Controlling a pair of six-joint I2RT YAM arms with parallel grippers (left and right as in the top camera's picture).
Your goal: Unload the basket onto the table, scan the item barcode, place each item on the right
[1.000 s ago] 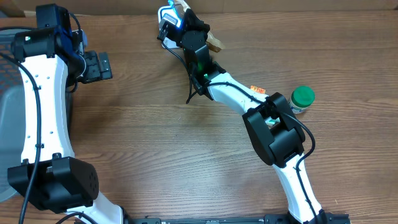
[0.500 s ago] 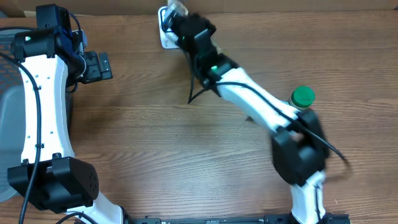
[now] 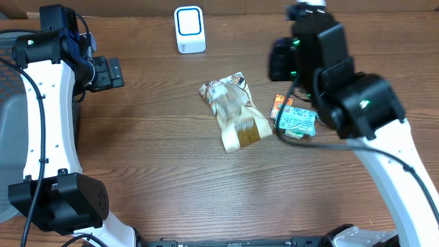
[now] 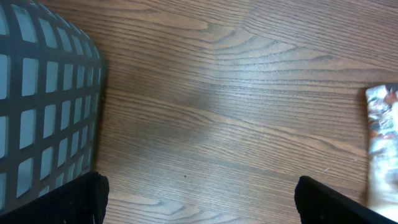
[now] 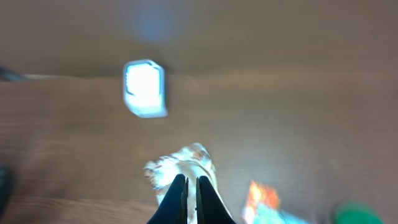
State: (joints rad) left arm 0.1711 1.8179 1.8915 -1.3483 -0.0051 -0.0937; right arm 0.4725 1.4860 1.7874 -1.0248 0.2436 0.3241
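We list one crumpled snack packet (image 3: 233,113), lying loose on the wooden table (image 3: 164,158), near the white scanner (image 3: 189,29) and held by neither arm. Right gripper (image 5: 189,183): jaws clenched on nothing, tips hanging above the packet. Left gripper (image 3: 110,72): jaws spread wide, empty, well apart from the packet, beside the mesh basket (image 4: 43,93).

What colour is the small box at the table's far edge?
White scanner, blue-outlined face; clearest in the overhead view.
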